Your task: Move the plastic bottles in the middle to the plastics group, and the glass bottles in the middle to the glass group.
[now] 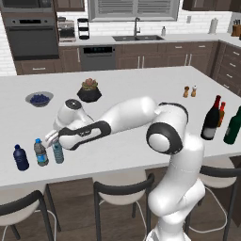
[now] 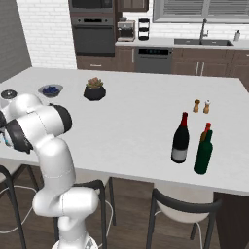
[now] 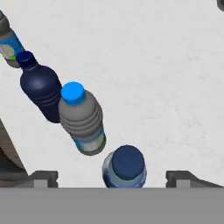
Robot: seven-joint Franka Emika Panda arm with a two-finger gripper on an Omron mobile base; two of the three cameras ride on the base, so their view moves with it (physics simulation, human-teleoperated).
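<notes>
The two plastic bottles stand upright near the front edge of the white island counter (image 1: 141,84), at its left end in the left base view. One water bottle (image 1: 41,152) is in the middle of a short row; the other water bottle (image 1: 58,151) is just beside it on the right, directly under the hand. The navy-blue bottle (image 1: 20,157) — the plastics group — stands just to their left, close but apart from them.

In the hand view the gripper (image 3: 113,178) looks straight down on a dark-capped water bottle (image 3: 125,168), which sits between the two finger tips. The tips stand wide, well clear of the bottle on both sides — nothing is gripped. Beyond it come a bright-blue-capped water bottle (image 3: 83,118) and the navy-blue one (image 3: 41,89), nearly touching in that view. At the upper left edge a further labelled bottle (image 3: 8,43) is partly cut off.

At the other end of the counter stands the wine bottle (image 2: 180,139), tall and near-black with a red neck, upright. Just beside it is the tall green bottle (image 2: 204,152), and the small red-topped bottle (image 2: 206,128) peeks out behind that one.

Farther back on the counter are a dark pot with a plant (image 1: 89,91), a bowl of blue fruit (image 1: 39,98), and a pair of small shakers (image 1: 189,91).
</notes>
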